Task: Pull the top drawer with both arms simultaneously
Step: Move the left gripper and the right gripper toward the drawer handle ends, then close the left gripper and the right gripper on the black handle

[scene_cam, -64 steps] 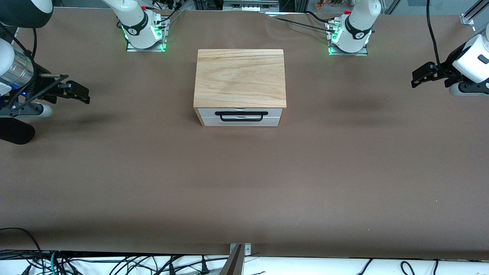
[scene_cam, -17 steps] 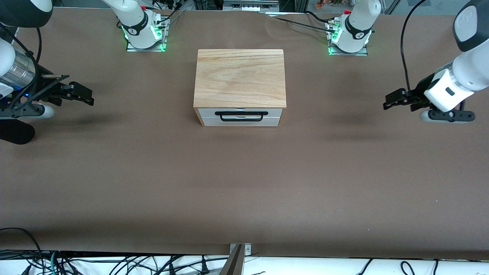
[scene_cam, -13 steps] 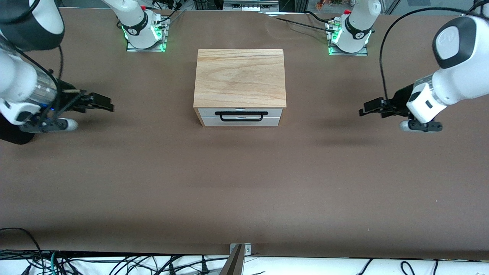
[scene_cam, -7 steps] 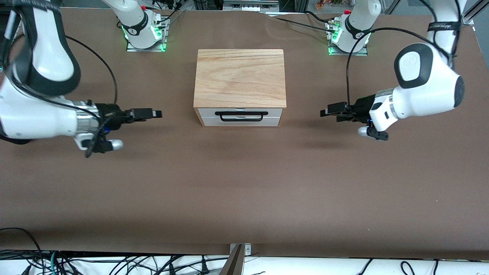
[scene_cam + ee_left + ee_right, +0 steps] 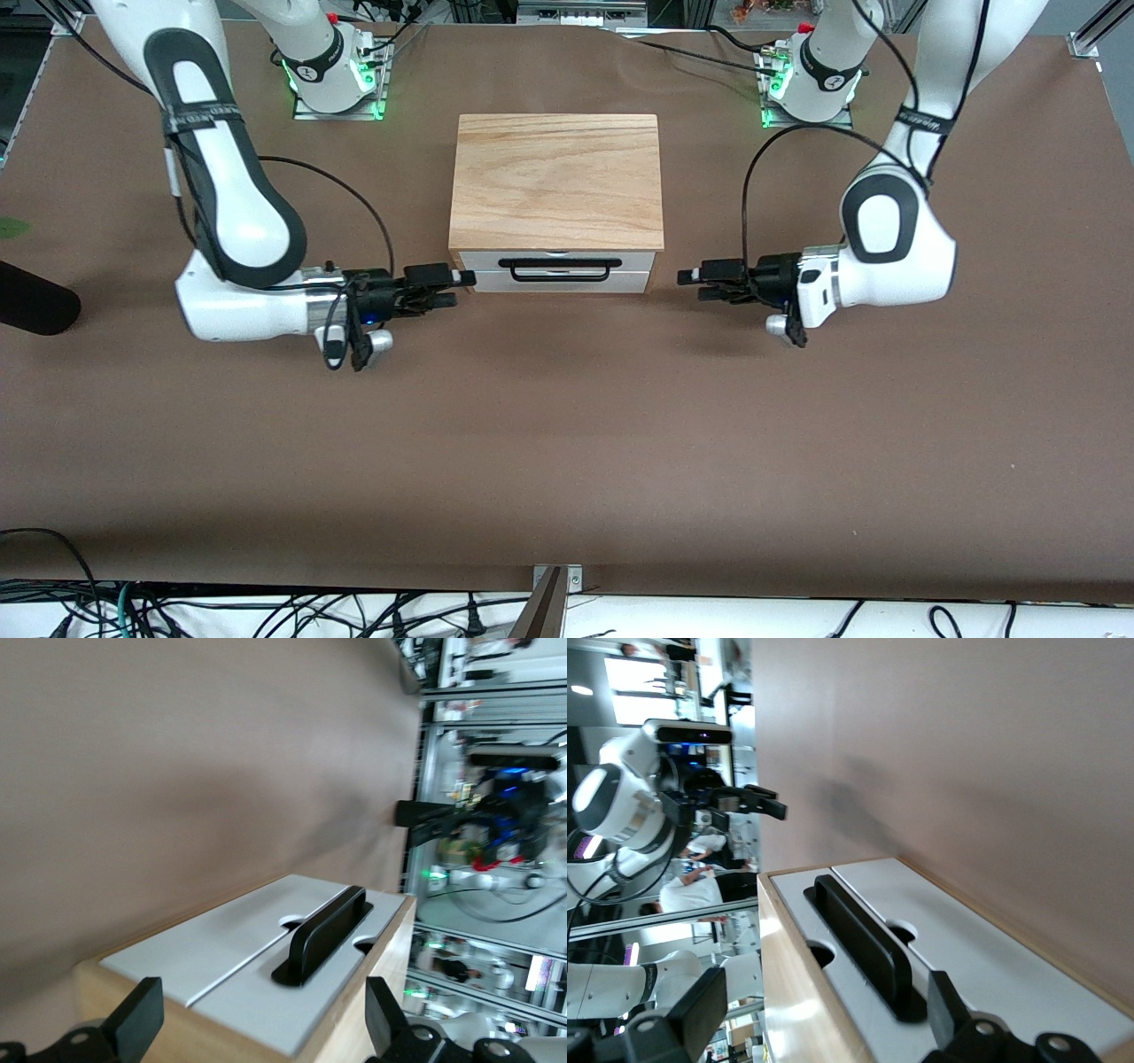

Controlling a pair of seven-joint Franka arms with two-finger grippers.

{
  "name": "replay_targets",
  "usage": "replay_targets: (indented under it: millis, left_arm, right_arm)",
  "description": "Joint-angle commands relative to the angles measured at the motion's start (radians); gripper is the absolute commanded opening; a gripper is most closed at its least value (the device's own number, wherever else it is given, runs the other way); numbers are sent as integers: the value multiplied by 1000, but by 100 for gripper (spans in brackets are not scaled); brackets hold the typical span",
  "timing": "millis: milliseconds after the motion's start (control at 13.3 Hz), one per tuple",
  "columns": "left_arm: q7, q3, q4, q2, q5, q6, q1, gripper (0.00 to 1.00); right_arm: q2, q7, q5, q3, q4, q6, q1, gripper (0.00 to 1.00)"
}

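The top drawer (image 5: 567, 258) is shut in the oak-topped cabinet (image 5: 556, 177), with its black wire handle (image 5: 558, 269) across the white front. My right gripper (image 5: 452, 285) is open and empty, well above the table beside the cabinet's front corner toward the right arm's end. My left gripper (image 5: 693, 282) is open and empty, a short way off the front corner toward the left arm's end. Neither touches the handle. The left wrist view shows the handle (image 5: 323, 935) ahead of my left gripper (image 5: 263, 992). The right wrist view shows the handle (image 5: 859, 935) ahead of my right gripper (image 5: 826, 985).
A second white drawer front (image 5: 558, 283) sits under the top one. The two arm bases (image 5: 332, 75) (image 5: 811, 84) stand farther from the front camera than the cabinet. Brown table surface (image 5: 567, 425) stretches in front of the drawers.
Both arms have swung in from the table's ends toward the cabinet and lowered to the height of the drawer fronts. The drawer has not moved.
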Motion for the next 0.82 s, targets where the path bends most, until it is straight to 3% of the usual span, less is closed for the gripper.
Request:
replay_targets:
  millis: [0, 75, 225, 375, 600, 750]
  left_arm:
    - [62, 2, 45, 69, -129, 7, -44, 100]
    - [80, 0, 48, 86, -180, 4, -64, 100]
    - [237, 0, 47, 135, -313, -2, -102, 98]
    - [402, 0, 47, 190, -424, -4, -135, 90]
    - [414, -1, 47, 204, -446, -26, -142, 90]
    - [416, 0, 42, 201, -447, -74, -142, 90]
  right_arm:
    - [82, -249, 216, -2, -49, 15, 32, 100]
    - [119, -338, 291, 3, -49, -14, 38, 94]
    - [172, -441, 403, 3, -49, -79, 42, 69]
    - [193, -455, 416, 3, -52, -110, 55, 67]
    - [193, -455, 418, 4, -97, -174, 53, 67]
    - [193, -455, 419, 4, -124, -209, 52, 61]
